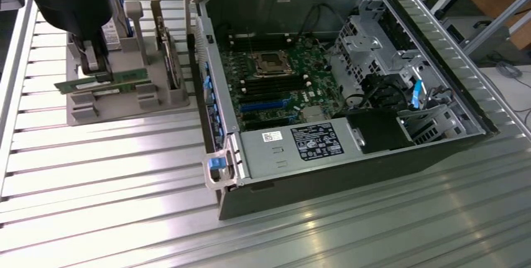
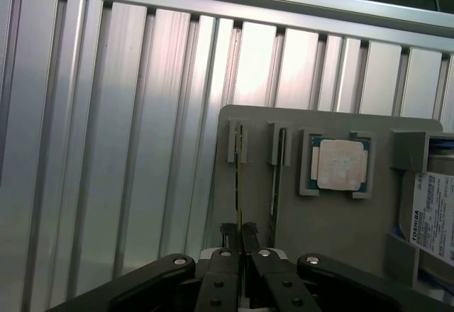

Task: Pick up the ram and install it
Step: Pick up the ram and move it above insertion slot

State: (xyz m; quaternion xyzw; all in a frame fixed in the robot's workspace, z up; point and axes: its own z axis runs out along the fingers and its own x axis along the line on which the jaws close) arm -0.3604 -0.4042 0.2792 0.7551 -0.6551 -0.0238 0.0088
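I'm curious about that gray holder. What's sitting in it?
In the gray holder, the ram stands on edge, the claw shut on it, a second ram stick alongside. Also a silver CPU chip and a Toshiba hard drive. The claw covers the sticks' near ends.

Thin green ram (image 1: pixel 126 79) stands on edge, slotted in the grey holder (image 1: pixel 116 111).

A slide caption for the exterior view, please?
End effector clamped on ram stick in grey holder beside open computer case.
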